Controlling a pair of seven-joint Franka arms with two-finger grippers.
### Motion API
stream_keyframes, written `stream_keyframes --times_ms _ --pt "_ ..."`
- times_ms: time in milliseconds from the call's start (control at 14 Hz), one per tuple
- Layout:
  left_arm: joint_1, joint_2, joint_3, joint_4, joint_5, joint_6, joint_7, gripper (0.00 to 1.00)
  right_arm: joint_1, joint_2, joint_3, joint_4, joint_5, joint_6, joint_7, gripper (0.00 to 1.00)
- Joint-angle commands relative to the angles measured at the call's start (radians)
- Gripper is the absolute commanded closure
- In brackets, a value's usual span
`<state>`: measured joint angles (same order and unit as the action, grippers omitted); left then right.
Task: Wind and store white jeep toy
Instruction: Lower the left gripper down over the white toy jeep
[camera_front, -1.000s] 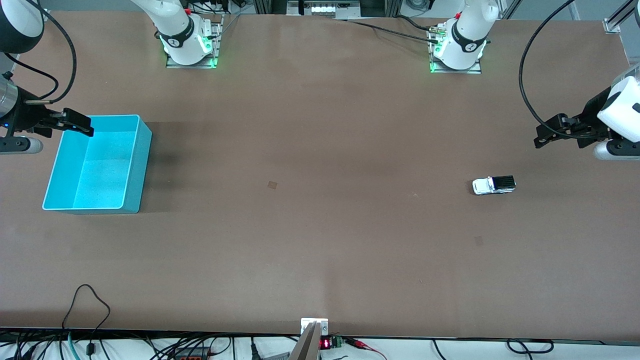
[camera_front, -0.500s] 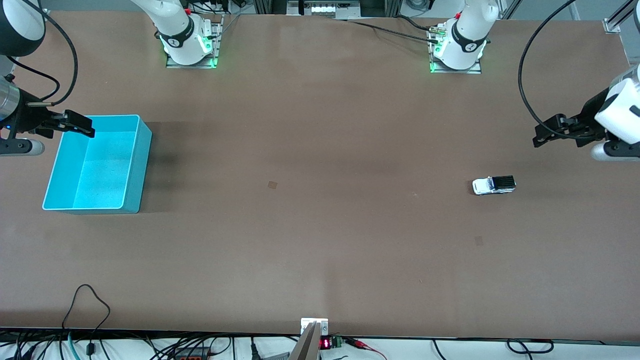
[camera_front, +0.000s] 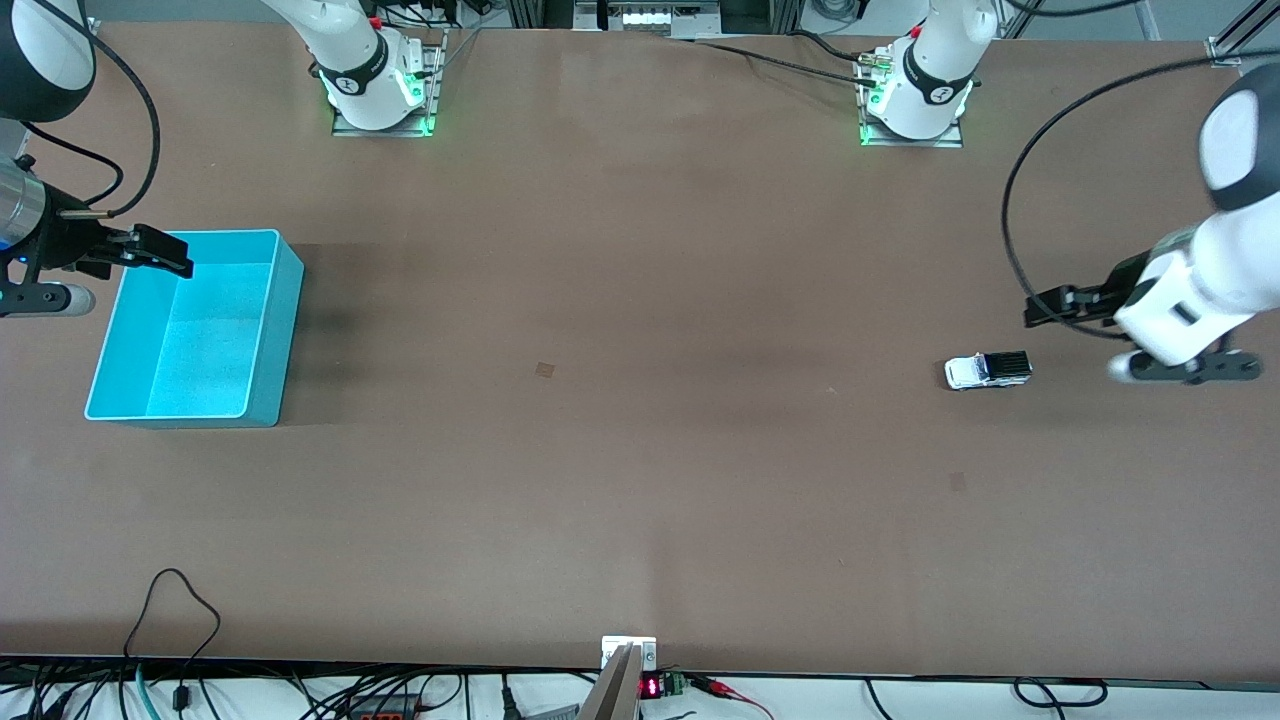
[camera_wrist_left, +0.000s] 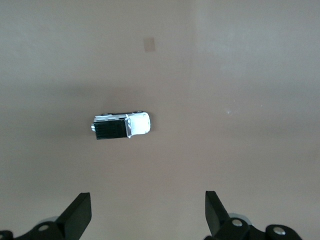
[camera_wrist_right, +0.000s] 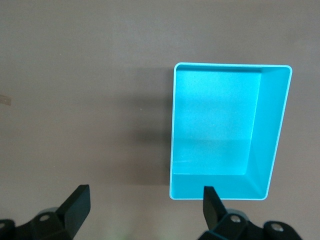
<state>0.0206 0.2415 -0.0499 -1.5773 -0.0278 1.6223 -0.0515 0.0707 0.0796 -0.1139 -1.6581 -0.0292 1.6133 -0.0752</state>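
The white jeep toy (camera_front: 988, 371), white with a black roof and rear, stands on the brown table toward the left arm's end. It also shows in the left wrist view (camera_wrist_left: 122, 125). My left gripper (camera_front: 1040, 309) is open and empty, up in the air well short of the jeep toward the table's end; in its wrist view (camera_wrist_left: 148, 215) the fingers stand wide apart. The teal bin (camera_front: 258, 330) sits empty at the right arm's end and shows in the right wrist view (camera_wrist_right: 272, 140). My right gripper (camera_front: 165, 253) is open and empty over the bin's rim (camera_wrist_right: 145, 210).
The two arm bases (camera_front: 375, 85) (camera_front: 915, 95) stand along the table's edge farthest from the front camera. Cables (camera_front: 175, 610) and a small mount (camera_front: 628, 660) lie at the nearest edge. Bare brown table lies between the bin and the jeep.
My left arm has swung down and toward the jeep, its gripper still high above the table. The right gripper has barely moved. The jeep and bin have not moved.
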Motion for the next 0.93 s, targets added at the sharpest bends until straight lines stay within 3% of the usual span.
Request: stream_keyframes --times_ms 0,286,714,857 --pt "0.002 0.016 -0.004 -0.079 -0.004 0.098 0.036 0.00 0.001 0.003 0.000 0.015 0.005 -0.020 0.017 0.00" --pt "0.016 0.004 -0.002 -0.252 -0.004 0.249 0.309 0.00 0.001 0.003 0.000 0.014 0.009 -0.020 0.045 0.00" --pt "0.042 -0.005 -0.004 -0.421 -0.001 0.301 0.649 0.00 -0.003 0.005 -0.001 0.008 0.014 -0.013 0.045 0.00" --pt "0.050 -0.002 -0.005 -0.432 0.099 0.367 0.769 0.00 -0.006 0.006 -0.003 0.008 0.040 -0.012 0.045 0.00"
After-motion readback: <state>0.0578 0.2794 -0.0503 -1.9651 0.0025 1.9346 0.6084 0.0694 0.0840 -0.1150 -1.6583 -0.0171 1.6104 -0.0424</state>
